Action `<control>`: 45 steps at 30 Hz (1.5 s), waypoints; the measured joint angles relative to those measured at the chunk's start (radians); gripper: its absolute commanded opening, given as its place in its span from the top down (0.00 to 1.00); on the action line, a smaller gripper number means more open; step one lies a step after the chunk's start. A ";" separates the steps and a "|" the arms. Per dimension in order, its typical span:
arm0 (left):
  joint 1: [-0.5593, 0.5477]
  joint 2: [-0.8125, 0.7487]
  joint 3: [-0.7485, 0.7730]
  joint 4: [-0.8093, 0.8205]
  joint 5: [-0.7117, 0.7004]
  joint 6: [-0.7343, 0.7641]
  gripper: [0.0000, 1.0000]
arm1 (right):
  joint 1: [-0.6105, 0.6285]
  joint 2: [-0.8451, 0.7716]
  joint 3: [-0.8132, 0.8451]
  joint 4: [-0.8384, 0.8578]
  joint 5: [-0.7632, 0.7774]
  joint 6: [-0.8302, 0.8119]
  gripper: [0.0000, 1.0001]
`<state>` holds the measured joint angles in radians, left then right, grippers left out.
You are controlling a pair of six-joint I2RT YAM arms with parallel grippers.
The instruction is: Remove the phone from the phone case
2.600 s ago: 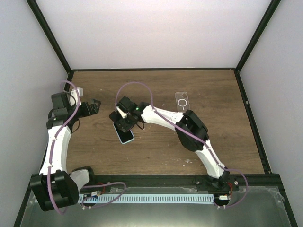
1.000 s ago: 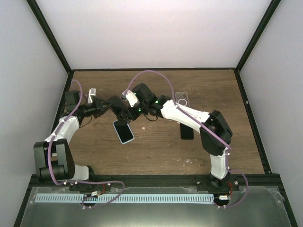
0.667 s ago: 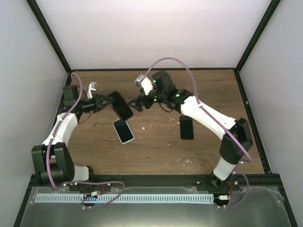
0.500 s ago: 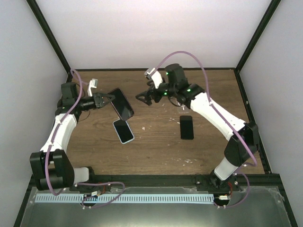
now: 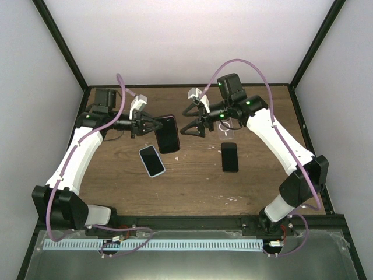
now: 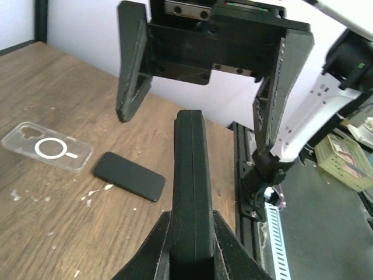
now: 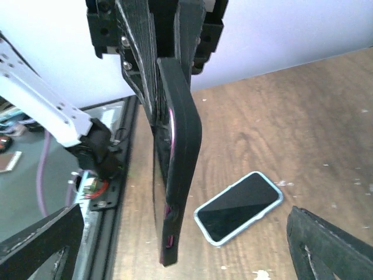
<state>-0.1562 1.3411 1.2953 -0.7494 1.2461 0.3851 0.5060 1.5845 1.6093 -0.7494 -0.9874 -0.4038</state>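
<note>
While the left gripper (image 5: 152, 127) is closed tight on one end of the phone (image 5: 168, 134), the rest of that phone juts out freely above the bench (image 5: 192, 192), lifted off the wood. It sits over the left half of the bench, closer to the far edge than to the near one. The phone is in its dark case (image 7: 185, 140), which wraps its back and sides. From the right wrist camera it shows edge-on and nearly upright, with a thin purplish line down the seam.

The right gripper (image 5: 185, 121) faces it from the other side, jaws spread wide and holding nothing. In the left wrist view its two fingers (image 6: 131, 64) stand either side of the phone's free end. The overhead view shows a small gap between the fingertips and the case, so they are just beside it and not touching.

Three other things lie flat on the wood:
- A second phone in a pale blue case (image 5: 151, 161) lies screen up, left of the bench's middle and just nearer than the held one.
- A black slab (image 5: 229, 157) lies right of the middle.
- A clear case (image 6: 46, 147) with a white ring printed on it lies just beyond the slab towards the far edge, partly under the right arm in the overhead view.
</note>
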 measured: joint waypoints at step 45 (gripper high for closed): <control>-0.017 -0.101 -0.160 0.084 -0.013 -0.126 0.31 | -0.138 0.090 0.026 0.012 -0.396 0.320 0.99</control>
<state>-0.1734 1.2396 1.1351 -0.6651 1.2335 0.2588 0.3676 1.6749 1.6352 -0.7376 -1.3834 -0.0834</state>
